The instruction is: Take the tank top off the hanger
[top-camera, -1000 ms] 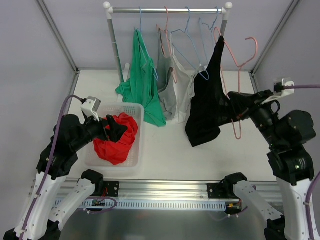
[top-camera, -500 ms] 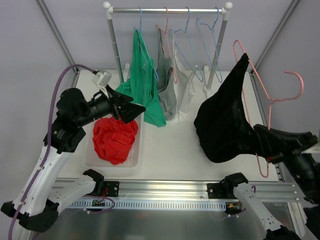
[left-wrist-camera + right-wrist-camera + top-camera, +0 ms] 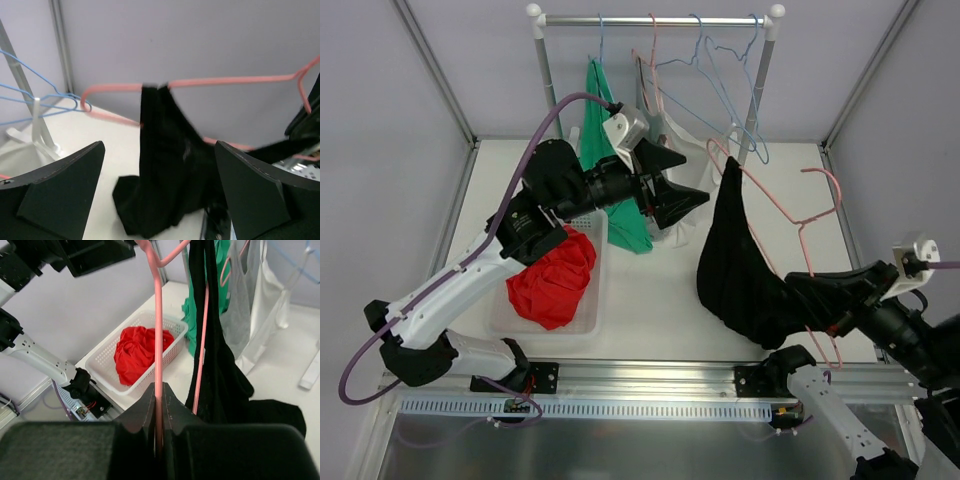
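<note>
A black tank top [image 3: 740, 265] hangs by one strap from a pink wire hanger [image 3: 815, 215], its lower part hanging in the air above the table. My right gripper [image 3: 805, 298] is shut on the hanger's wire and holds it tilted at the front right; the right wrist view shows the pink hanger [image 3: 158, 330] pinched between the jaws of the right gripper [image 3: 158, 390], with the black tank top [image 3: 215, 365] draped beside it. My left gripper [image 3: 695, 180] is open in mid-air left of the top. In the left wrist view the left gripper [image 3: 159, 146] frames the tank top [image 3: 165, 170] and hanger [image 3: 225, 80] without touching them.
A clothes rack [image 3: 650, 20] at the back carries a green top [image 3: 605, 150], grey and white tops and bare blue hangers [image 3: 720, 60]. A white basket [image 3: 595, 215] with a red garment [image 3: 550, 280] sits at the left, under my left arm.
My left arm has swung up from the basket and right, towards the black top. My right arm has carried hanger and top away from the rack towards the front.
</note>
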Available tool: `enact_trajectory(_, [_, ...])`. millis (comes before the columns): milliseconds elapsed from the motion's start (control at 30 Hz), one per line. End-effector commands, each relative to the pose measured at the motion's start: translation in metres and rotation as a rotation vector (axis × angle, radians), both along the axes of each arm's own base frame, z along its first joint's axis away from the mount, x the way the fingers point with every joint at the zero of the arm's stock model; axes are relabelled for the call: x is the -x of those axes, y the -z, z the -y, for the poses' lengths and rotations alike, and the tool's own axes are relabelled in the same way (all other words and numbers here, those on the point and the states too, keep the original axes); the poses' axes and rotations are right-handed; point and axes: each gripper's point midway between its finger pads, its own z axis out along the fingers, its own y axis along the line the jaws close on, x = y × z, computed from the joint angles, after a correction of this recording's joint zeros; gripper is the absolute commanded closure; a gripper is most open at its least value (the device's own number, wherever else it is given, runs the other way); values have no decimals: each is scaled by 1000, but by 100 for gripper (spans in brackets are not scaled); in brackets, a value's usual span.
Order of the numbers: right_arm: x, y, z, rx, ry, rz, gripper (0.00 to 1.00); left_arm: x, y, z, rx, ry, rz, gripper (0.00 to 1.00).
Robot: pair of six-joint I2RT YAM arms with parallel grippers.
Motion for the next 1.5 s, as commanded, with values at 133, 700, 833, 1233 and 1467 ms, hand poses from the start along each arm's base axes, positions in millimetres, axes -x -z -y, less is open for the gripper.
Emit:
enact_trajectory(133, [-12,-5,-21,-34,-96,-21,100,-45,-13,22,39,-142,106,19])
enact_trajectory(700, [-31,4,-27,-10,-99,-31,100,-66,17,21,3,-245,44,100])
enact_trajectory(833, [-26,20,-36,61,-190,-10,100,-87,7,-26,59,-500,-3,100])
enact_trajectory(1233, [20,21,-51,125,-456,163,100,-113,53,-145,29,-968,-172,100])
enact_trajectory(1467, [-17,0,-51,-47,-299,260,100,-58,72,-80,-40,-408,-161,100])
